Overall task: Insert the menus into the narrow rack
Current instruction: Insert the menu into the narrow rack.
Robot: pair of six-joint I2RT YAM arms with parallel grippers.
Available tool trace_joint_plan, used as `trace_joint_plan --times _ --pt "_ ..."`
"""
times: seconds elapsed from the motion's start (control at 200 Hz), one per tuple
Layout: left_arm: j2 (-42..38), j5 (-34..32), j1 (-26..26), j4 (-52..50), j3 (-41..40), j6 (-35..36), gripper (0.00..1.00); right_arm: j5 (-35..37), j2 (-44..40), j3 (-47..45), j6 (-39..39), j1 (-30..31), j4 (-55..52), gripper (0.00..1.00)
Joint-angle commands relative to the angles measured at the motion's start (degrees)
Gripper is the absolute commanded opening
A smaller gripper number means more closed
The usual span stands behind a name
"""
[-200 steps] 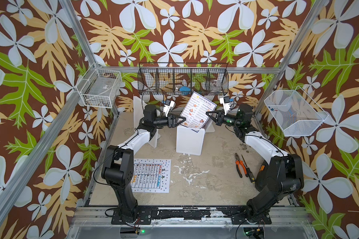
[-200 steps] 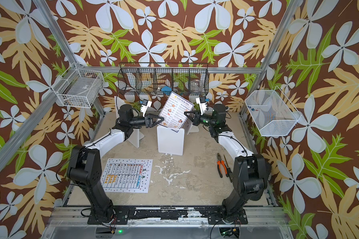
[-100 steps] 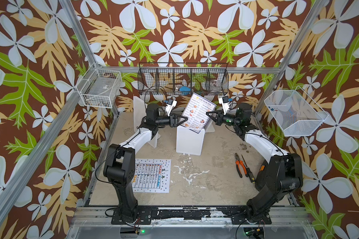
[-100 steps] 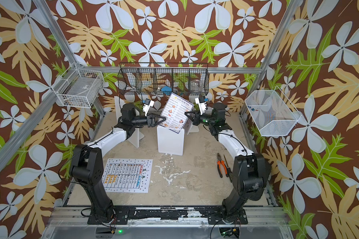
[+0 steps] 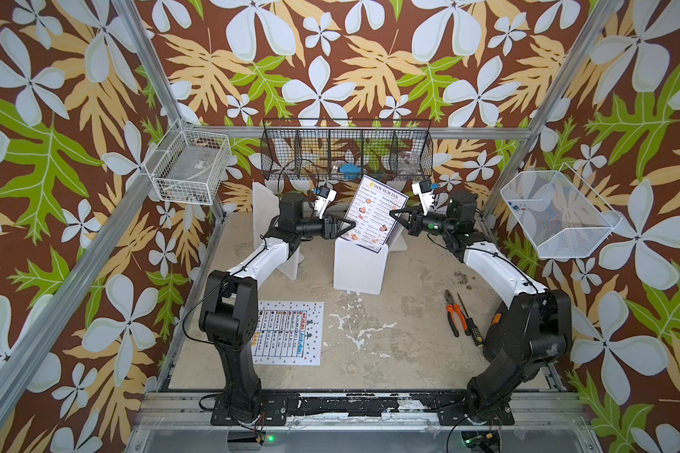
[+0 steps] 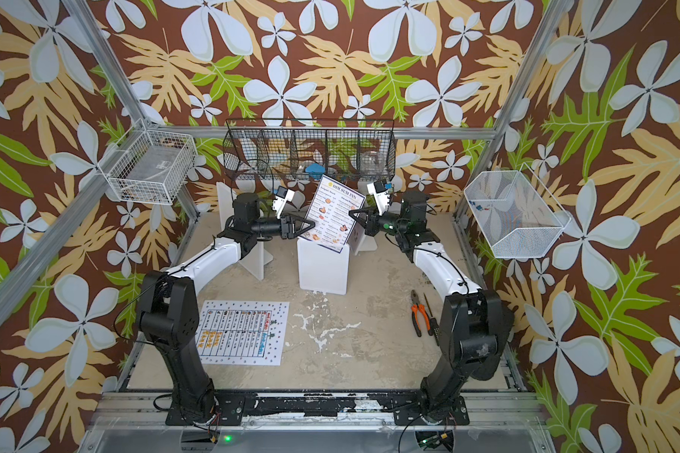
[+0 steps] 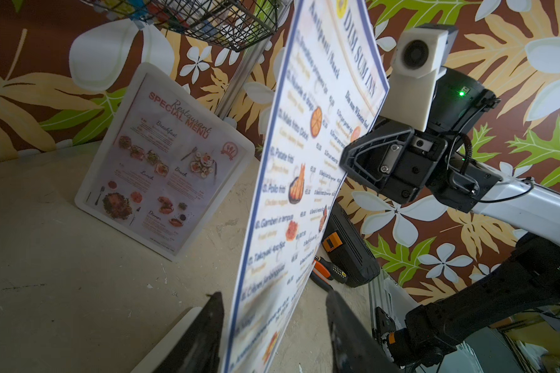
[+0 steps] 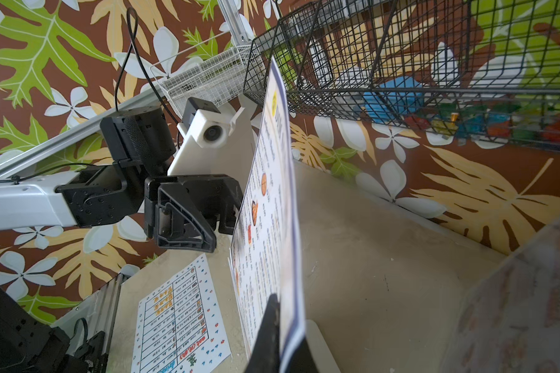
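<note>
Right fingers (image 8: pixel 265 336) pinch blue-bordered DIM SUM INN paper menu (image 5: pixel 374 217); left fingers (image 7: pixel 204 336) loosely straddle it; likely light, bendy: hold edges.

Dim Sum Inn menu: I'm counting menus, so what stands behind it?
A white stand holding the Special Menu, plain in the left wrist view. In both top views the Dim Sum Inn menu covers most of it.

so the scuffed beige worktop (image 5: pixel 389 345) has a white boxy plastic rack (image 5: pixel 358 270) standing mid-back, a white dotted-border paper menu sheet (image 5: pixel 291 333) lying flat by the left arm's base, and orange-handled pliers (image 5: pixel 454 313) just beside a black screwdriver (image 5: pixel 470 323) over on the right
</note>
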Motion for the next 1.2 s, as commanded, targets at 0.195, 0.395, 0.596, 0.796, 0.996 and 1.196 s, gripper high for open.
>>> trace_joint_plan --times 0.195,0.395,0.596,0.796,0.996,1.196 --pt "-0.80 1.64 -0.07 1.18 -0.68 0.52 0.55 -1.05 0.51 3.44 -7.11 0.03 -6.99 0.00" --pt "-0.80 2.01 -0.14 1.89 -0.82 -0.16 0.55 -1.79 0.90 4.79 -10.13 0.03 -10.08 0.00" --pt "-0.76 2.10 -0.08 2.15 -0.48 -0.48 0.55 -2.72 1.63 6.61 -12.32 0.03 -12.85 0.00" --pt "-0.48 2.24 -0.13 2.10 0.23 -0.77 0.55 -4.47 2.26 7.77 -13.11 0.13 -13.89 0.00" --pt "0.03 2.27 -0.09 2.15 0.98 -0.92 0.55 -4.52 2.76 8.85 -15.82 1.04 -16.96 0.00" --pt "0.42 2.18 -0.04 2.15 1.69 -1.10 0.53 -4.44 3.26 10.26 -19.23 1.88 -21.00 0.00"
